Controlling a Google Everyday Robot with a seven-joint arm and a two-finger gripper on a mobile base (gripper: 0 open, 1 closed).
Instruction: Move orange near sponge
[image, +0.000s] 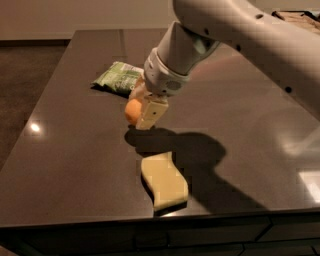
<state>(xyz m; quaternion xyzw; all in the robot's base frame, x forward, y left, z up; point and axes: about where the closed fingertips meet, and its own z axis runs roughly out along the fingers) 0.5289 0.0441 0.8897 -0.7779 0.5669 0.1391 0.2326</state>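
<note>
Just left of frame centre, the gripper (140, 114) pinches the orange (131, 111) between its fingers, apparently held clear of the dark table (65, 150) so it can be set beside the sponge (165, 181) lying just below, with the snack packet (118, 77) behind at upper left.

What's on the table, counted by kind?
orange: 1, gripped by the tool over the table, just behind the sponge
sponge: 1
snack packet: 1
total: 3
</note>
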